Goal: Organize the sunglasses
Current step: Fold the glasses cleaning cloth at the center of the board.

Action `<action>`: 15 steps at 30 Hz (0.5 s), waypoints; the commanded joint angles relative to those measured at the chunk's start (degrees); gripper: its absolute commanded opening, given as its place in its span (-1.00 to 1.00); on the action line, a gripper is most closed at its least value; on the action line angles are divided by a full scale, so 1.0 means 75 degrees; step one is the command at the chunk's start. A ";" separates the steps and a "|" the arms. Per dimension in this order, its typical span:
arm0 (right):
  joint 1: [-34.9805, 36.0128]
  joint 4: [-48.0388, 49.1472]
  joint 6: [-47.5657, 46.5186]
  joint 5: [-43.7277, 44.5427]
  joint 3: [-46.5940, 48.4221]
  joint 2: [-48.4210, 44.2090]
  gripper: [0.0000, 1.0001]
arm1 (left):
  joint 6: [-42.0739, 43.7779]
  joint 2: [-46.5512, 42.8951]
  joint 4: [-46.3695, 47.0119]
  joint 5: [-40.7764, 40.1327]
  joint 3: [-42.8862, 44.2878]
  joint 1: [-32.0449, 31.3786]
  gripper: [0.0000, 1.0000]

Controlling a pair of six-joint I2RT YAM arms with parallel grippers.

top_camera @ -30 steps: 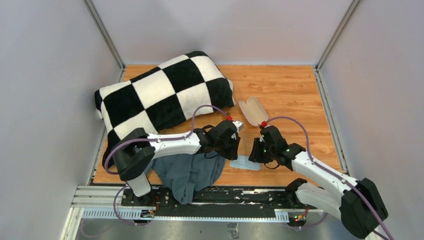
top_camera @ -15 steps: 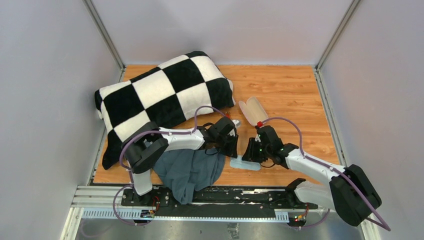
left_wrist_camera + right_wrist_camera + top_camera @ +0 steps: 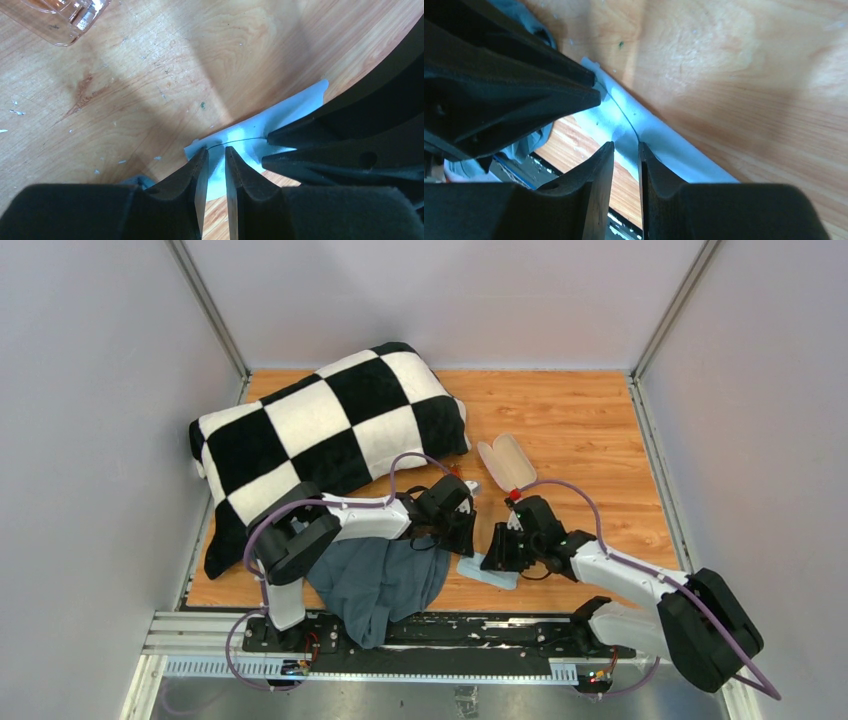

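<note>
A: At the bench's [image 3: 580, 420] near edge, which step is this?
B: The blue cloth [image 3: 488, 572], apparently. The left hand [image 3: 216, 152] and right hand [image 3: 625, 146], both narrow, pinch it; the sunglasses [image 3: 60, 17] lie beyond. Next, probably, an even lift.

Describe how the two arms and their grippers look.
The left arm and right arm have white links and black joints. A purple cable loops along each. A red marker sits by the right wrist. The left gripper and right gripper carry matte black, tapered fingers.
</note>
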 commanded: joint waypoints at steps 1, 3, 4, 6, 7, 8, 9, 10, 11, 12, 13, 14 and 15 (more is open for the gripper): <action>0.0222 -0.0494 -0.0396 -0.0547 -0.0133 -0.0087 -0.42 | 0.0124 0.0248 -0.0126 -0.0086 0.0101 0.0056 -0.49; 0.0270 -0.0637 -0.0475 -0.0663 -0.0161 -0.0234 -0.43 | 0.0136 0.0271 -0.0133 -0.0093 0.0121 0.0058 -0.48; 0.0302 -0.0696 -0.0524 -0.0723 -0.0173 -0.0328 -0.43 | 0.0146 0.0289 -0.0134 -0.0087 0.0132 0.0063 -0.49; 0.0335 -0.0839 -0.0627 -0.0849 -0.0142 -0.0482 -0.43 | 0.0141 0.0312 -0.0144 -0.0081 0.0155 0.0066 -0.49; 0.0359 -0.0912 -0.0688 -0.0909 -0.0108 -0.0532 -0.43 | 0.0157 0.0335 -0.0147 -0.0075 0.0173 0.0068 -0.49; 0.0375 -0.1000 -0.0746 -0.0984 -0.0074 -0.0579 -0.43 | 0.0157 0.0350 -0.0153 -0.0064 0.0180 0.0068 -0.49; 0.0403 -0.1063 -0.0830 -0.1091 -0.0039 -0.0611 -0.43 | 0.0151 0.0356 -0.0157 -0.0068 0.0180 0.0070 -0.49; 0.0434 -0.1164 -0.0925 -0.1203 0.0017 -0.0633 -0.43 | 0.0158 0.0364 -0.0158 -0.0059 0.0191 0.0074 -0.49; 0.0457 -0.1274 -0.1069 -0.1314 0.0073 -0.0653 -0.43 | 0.0167 0.0368 -0.0166 -0.0052 0.0201 0.0069 -0.49; 0.0477 -0.1394 -0.1178 -0.1389 0.0152 -0.0721 -0.43 | 0.0177 0.0363 -0.0175 -0.0058 0.0209 0.0068 -0.49; 0.0488 -0.1549 -0.1246 -0.1343 0.0230 -0.0811 -0.44 | 0.0183 0.0358 -0.0180 -0.0053 0.0224 0.0068 -0.49; 0.0483 -0.1661 -0.1253 -0.1168 0.0270 -0.0949 -0.44 | 0.0184 0.0337 -0.0199 -0.0051 0.0233 0.0068 -0.48; 0.0487 -0.1726 -0.1223 -0.0961 0.0285 -0.1088 -0.43 | 0.0193 0.0315 -0.0204 -0.0042 0.0238 0.0068 -0.48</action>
